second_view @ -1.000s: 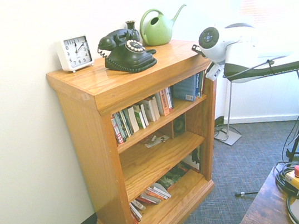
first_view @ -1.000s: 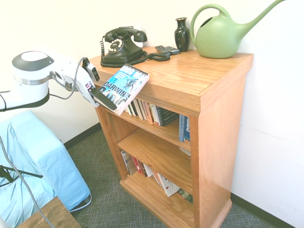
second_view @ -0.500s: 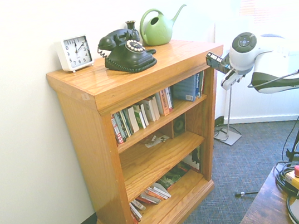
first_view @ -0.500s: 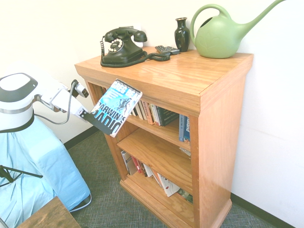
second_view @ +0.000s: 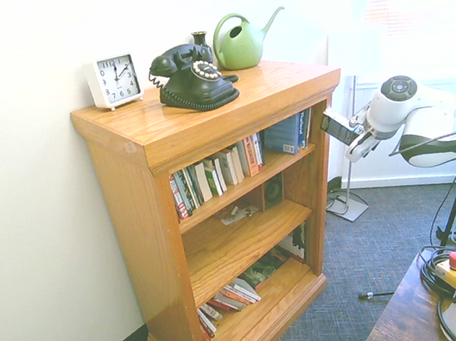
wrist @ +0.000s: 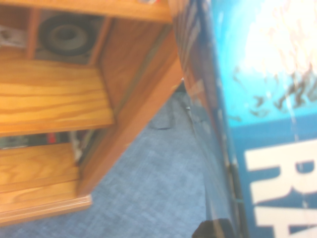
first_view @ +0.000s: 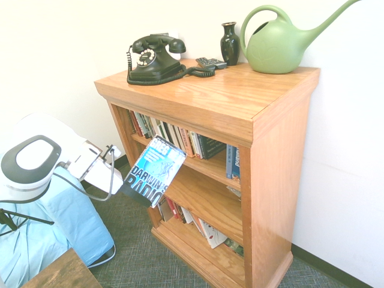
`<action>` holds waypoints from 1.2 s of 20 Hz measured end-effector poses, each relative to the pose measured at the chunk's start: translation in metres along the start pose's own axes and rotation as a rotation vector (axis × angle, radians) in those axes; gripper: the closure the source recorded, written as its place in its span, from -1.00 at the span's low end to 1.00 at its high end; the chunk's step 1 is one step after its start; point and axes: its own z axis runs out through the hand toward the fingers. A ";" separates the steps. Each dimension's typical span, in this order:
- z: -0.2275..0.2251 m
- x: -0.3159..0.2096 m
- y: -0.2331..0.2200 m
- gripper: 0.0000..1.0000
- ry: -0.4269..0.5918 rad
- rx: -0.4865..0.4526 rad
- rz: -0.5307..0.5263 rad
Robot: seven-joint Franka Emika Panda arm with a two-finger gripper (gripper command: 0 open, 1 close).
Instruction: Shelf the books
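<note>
We start with the wooden bookcase [first_view: 258, 126]: its top level is packed with a row of upright books [first_view: 180, 137], the middle level lies mostly bare, and a few books lean at the bottom. The white arm [first_view: 33, 165] reaches in beside it, jaws clamped on the lower corner of the Darwin's Radio paperback [first_view: 153, 171]. The book hangs tilted in the air, just outside the middle level's mouth. So: picked up, carried over, not yet shelved.

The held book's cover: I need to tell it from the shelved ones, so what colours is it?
The book is blue and black with white lettering, clearest in the first exterior view.
</note>
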 end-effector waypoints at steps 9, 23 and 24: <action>0.061 0.021 0.005 1.00 -0.115 0.092 -0.019; 0.102 0.073 -0.054 1.00 -0.255 0.232 -0.034; 0.106 0.076 -0.057 1.00 -0.266 0.240 -0.034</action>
